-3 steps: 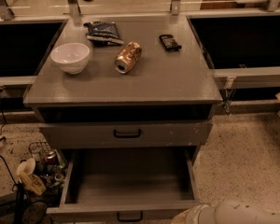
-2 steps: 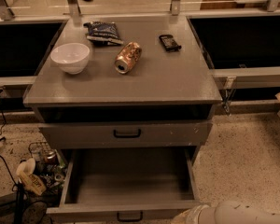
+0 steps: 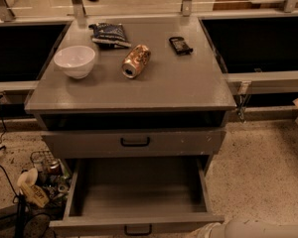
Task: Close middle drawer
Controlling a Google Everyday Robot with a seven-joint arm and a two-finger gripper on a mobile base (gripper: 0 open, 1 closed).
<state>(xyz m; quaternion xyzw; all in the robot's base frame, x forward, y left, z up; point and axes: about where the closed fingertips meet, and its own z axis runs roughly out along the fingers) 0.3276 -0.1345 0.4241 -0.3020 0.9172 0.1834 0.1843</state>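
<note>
Camera view, looking down on the grey cabinet (image 3: 139,90), and there is the middle drawer (image 3: 139,195), pulled right out toward the bottom of the frame. Its long tray is bare, and its front with the small black handle (image 3: 137,229) sits at the bottom edge. Above it, in the centre of the frame, the top drawer (image 3: 134,143) is shut flush.

What has changed over the last second? Only a little. The drawer sits just as far out as it did, and the white arm (image 3: 258,230) in the lower right corner has sunk a little, its rounded end still just beside the drawer's right front corner. The gripper is out of sight, somewhere below or past the bottom edge, and it is shut, but I cannot tell whether it is holding anything.

Up top nothing has stirred. The white bowl (image 3: 74,61) is upper left, with the can (image 3: 135,61) on its side beside it. The dark packet (image 3: 110,33) and the small black object (image 3: 180,45) sit toward the back.

So by my reading the push has not begun. The drawer has its whole travel left, and the arm looks poised beside the front, not pressing on it.
</note>
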